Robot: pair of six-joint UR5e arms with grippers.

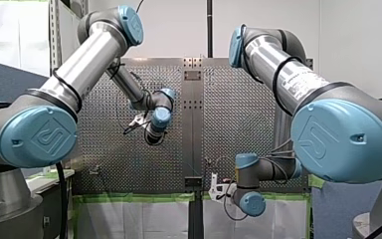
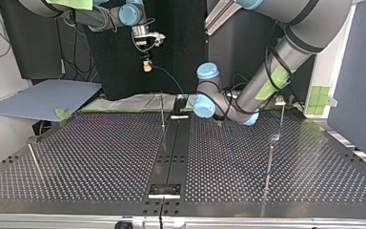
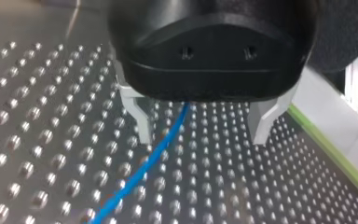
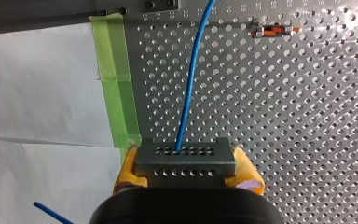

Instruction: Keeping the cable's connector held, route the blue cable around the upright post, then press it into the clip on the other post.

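Left wrist view: my left gripper has its pale fingers standing apart, clamped on nothing. The blue cable runs over the perforated table between them, nearer the finger at nine o'clock. Its far end is hidden under the gripper's black body, and its near end is blurred and cut off.

Right wrist view: my right gripper is closed, its yellow pads pressed on the grey connector. The cable leaves the connector toward twelve o'clock and is cut off. At one o'clock from the connector, well apart, lies a small orange-and-metal piece that I cannot identify.

Top view: my right gripper hangs at eleven o'clock, above the table, with the connector in it. The cable falls toward four o'clock and vanishes behind my left arm, which also hides my left gripper. A thin upright post stands just beside the centre rail. A second post stands at four o'clock. I cannot tell whether the fitting at its top is the clip.

Front view: both grippers are too small to read, and the cable hardly shows.
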